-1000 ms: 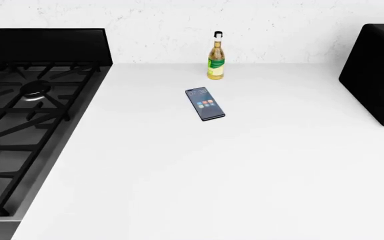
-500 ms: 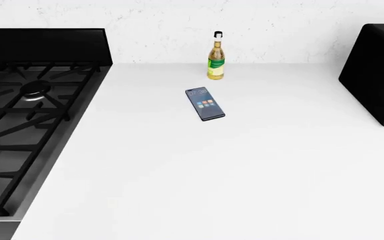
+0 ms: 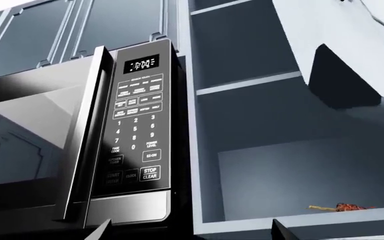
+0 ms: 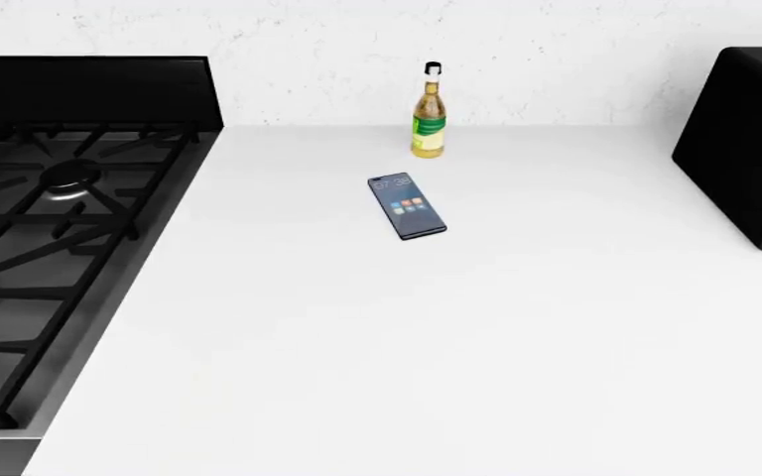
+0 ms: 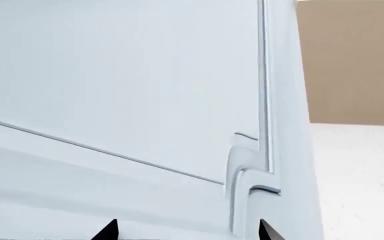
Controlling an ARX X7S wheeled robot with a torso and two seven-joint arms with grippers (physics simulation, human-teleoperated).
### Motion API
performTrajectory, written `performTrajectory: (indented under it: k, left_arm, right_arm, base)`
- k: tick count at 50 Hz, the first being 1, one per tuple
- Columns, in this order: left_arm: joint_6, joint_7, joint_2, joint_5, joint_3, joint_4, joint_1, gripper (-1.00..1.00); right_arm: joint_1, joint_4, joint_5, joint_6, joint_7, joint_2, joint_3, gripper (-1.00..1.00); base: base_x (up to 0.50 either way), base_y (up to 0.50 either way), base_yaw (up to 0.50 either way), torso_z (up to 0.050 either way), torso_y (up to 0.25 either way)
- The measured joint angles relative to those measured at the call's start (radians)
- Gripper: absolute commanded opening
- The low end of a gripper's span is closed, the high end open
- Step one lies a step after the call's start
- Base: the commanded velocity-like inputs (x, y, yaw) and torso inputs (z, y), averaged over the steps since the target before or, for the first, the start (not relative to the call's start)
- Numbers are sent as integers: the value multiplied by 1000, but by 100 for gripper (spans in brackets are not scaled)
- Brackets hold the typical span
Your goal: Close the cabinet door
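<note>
Left wrist view, open cabinet [image 3: 292, 125] shelves beside microwave [image 3: 78, 140]

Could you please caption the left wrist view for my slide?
Looking up: stainless microwave with black keypad beside open blue-grey shelved cabinet, small red item on its bottom shelf.

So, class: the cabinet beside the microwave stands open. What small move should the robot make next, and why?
Probably press the right gripper forward against the pale door panel filling its view, since the cabinet shelves are still exposed.
</note>
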Motion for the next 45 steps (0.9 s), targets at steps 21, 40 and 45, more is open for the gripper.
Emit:
performTrajectory:
  k: [21,40,45]
  left_arm:
    - [12,-2,-9,1,1,-2,12,100]
    - [24,-2,-15,4,3,-2,23,100]
    - [28,-1,-16,8,4,-3,28,100]
  right_arm:
    - [-13,32,-101,-44,-37,-34,-29,100]
    - [-21,65,-202,-80,-68,-66,-58,100]
    - [-23,79,-230,-94,-78,-76,-66,100]
  base:
    - [4,1,1,0,0]
    - [4,1,1,0,0]
    - [3,1,1,0,0]
